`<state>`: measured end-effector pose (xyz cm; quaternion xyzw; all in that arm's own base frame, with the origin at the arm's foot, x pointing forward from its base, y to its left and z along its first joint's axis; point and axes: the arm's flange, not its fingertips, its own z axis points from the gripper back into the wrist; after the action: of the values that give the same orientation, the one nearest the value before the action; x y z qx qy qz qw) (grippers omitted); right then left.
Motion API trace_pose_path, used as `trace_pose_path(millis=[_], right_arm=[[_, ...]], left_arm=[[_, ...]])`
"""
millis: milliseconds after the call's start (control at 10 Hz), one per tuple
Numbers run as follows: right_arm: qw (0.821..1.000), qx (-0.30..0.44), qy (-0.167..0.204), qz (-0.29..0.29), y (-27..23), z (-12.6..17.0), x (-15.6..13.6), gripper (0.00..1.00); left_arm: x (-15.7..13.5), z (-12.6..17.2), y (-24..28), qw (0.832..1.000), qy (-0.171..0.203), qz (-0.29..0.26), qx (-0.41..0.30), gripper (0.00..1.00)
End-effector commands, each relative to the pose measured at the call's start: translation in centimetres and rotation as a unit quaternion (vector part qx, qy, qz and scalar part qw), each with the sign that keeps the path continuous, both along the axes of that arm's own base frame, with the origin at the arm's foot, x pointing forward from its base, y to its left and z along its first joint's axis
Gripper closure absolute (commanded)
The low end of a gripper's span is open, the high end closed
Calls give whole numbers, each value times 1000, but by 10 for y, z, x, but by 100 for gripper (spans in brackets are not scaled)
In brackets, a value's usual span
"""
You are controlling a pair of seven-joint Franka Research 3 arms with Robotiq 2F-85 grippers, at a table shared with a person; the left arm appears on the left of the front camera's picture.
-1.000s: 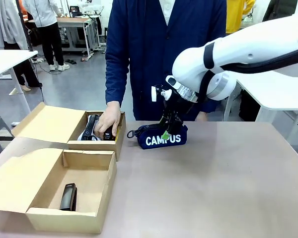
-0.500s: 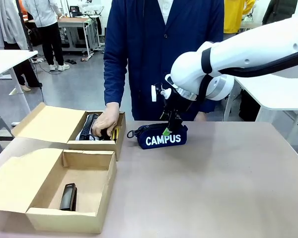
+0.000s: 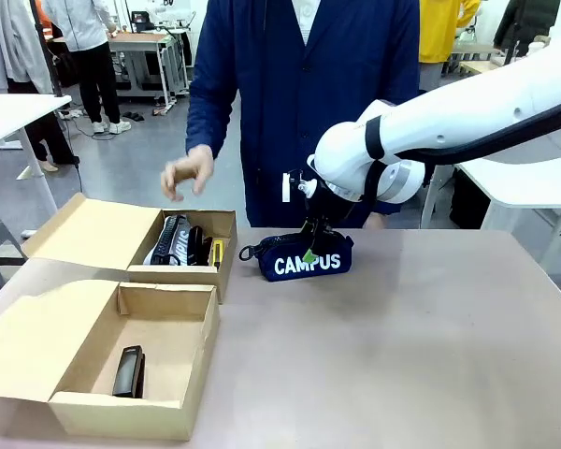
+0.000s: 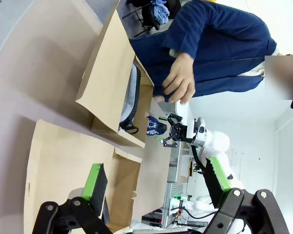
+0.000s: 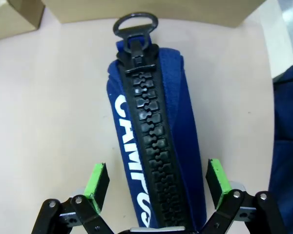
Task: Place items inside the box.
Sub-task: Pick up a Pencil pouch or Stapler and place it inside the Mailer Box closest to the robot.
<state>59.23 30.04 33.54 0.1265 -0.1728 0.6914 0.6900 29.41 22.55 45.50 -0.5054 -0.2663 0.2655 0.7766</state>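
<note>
A navy zip pouch (image 3: 304, 259) lettered "CAMPUS" lies on the table beside the far cardboard box (image 3: 182, 273). My right gripper (image 3: 312, 247) hangs just over it, open. In the right wrist view the pouch (image 5: 154, 146) runs lengthwise between the spread green pads (image 5: 98, 179), which do not touch it. The far box holds a grey pouch (image 3: 172, 240) and a yellow-black knife (image 3: 215, 253). A black stapler (image 3: 128, 371) lies in the near box (image 3: 136, 404). My left gripper (image 4: 156, 178) is open with nothing in it, high above the boxes.
A person in a dark blue coat stands at the far side, one hand (image 3: 187, 173) raised in the air above the far box. Both boxes have their lids folded open to the left. The right half of the table (image 3: 430, 346) is bare.
The person's hand has lifted out of the far box and risen into the air. My right arm has shifted slightly left over the navy pouch, its jaws still spread.
</note>
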Motion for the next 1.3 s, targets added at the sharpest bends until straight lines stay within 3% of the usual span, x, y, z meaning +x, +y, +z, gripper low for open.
trace_pose_path(millis=[0, 100, 200, 400, 600, 700, 800, 1200], right_arm=[[1000, -4, 27, -12, 3, 7, 3, 0], [999, -9, 34, -17, 2, 7, 1, 21], [999, -5, 49, -20, 1, 6, 0, 59], [998, -9, 52, -18, 3, 6, -1, 100], [998, -6, 59, -24, 2, 7, -3, 100], [998, -8, 60, -25, 2, 8, -3, 94], [998, -5, 60, -29, 2, 7, -3, 100], [995, -20, 79, -49, 1, 8, -7, 100]], left_arm=[[-1, 0, 0, 1000, -10, -3, 0, 0], [-1, 0, 0, 1000, -10, -3, 0, 0], [-1, 0, 0, 1000, -10, -3, 0, 0], [-1, 0, 0, 1000, -10, -3, 0, 0], [-1, 0, 0, 1000, -10, -3, 0, 0], [-1, 0, 0, 1000, -10, -3, 0, 0], [-1, 0, 0, 1000, -10, -3, 0, 0], [-1, 0, 0, 1000, -10, -3, 0, 0]])
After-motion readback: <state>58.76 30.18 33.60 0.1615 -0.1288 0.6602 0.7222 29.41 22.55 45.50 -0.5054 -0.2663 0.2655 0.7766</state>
